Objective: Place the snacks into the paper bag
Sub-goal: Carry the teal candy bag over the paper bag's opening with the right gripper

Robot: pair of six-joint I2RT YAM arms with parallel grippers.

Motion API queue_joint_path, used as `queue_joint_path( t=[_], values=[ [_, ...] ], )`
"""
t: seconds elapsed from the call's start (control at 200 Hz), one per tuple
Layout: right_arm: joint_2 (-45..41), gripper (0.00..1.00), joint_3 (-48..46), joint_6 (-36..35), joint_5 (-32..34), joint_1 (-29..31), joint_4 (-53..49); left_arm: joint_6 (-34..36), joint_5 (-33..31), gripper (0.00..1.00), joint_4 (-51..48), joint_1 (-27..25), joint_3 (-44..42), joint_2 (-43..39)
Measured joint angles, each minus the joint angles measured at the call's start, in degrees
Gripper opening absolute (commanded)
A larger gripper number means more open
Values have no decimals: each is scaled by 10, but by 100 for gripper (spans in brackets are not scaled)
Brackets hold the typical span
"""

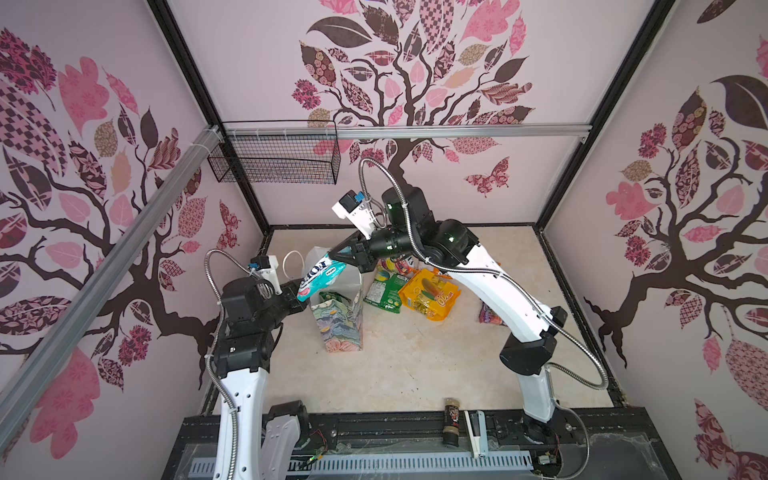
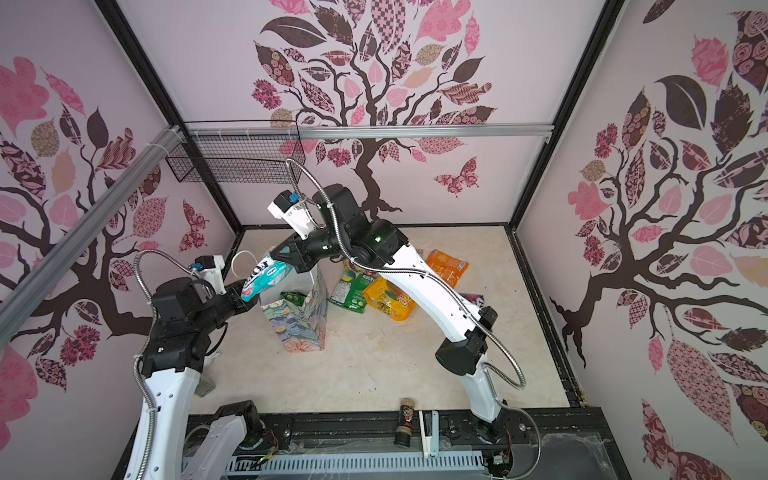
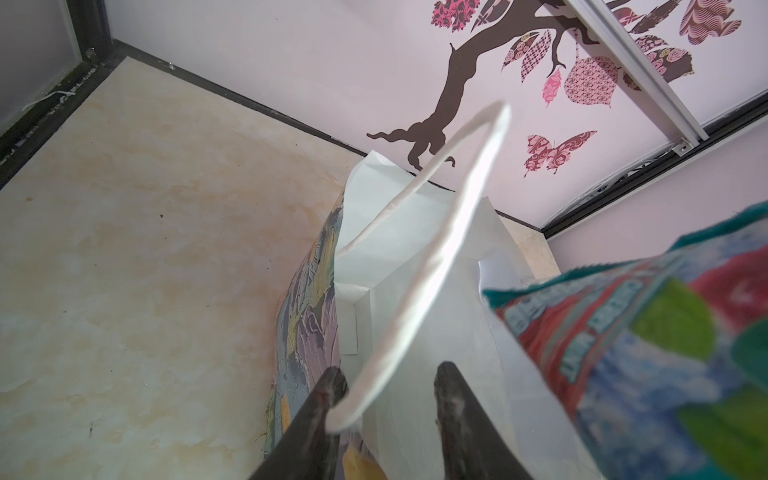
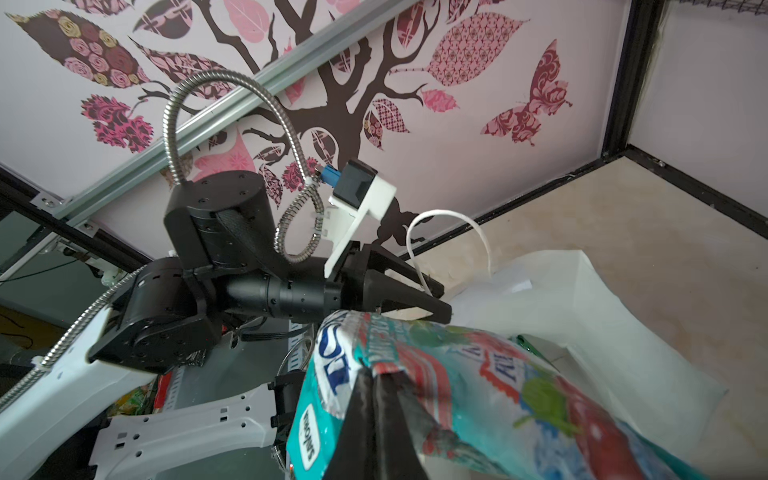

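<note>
Right claw (image 1: 335,256) is pinching the teal packet (image 1: 319,277) over the paper bag (image 1: 338,328); left claw (image 3: 386,374), half-spread, is straddling its rim.

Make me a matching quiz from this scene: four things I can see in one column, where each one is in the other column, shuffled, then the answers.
Things:
1. teal packet
2. paper bag
3. dark jar
4. wire basket

Places:
A. hangs high up at the back
B. at the near edge, between the arm bases
C. held in the air over the bag's opening
D. stands upright on the table

Pairs: 1-C, 2-D, 3-B, 4-A
</note>
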Motion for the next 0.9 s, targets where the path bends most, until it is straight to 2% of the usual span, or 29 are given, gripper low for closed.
queue_joint_path(
  t=[0.455, 0.9],
  values=[
    [13, 0, 15, -77, 89, 0, -92, -3, 4, 41, 1, 0, 0, 3],
    [13, 0, 15, -112, 186, 5, -120, -4, 6, 41, 1, 0, -1, 11]
  ],
)
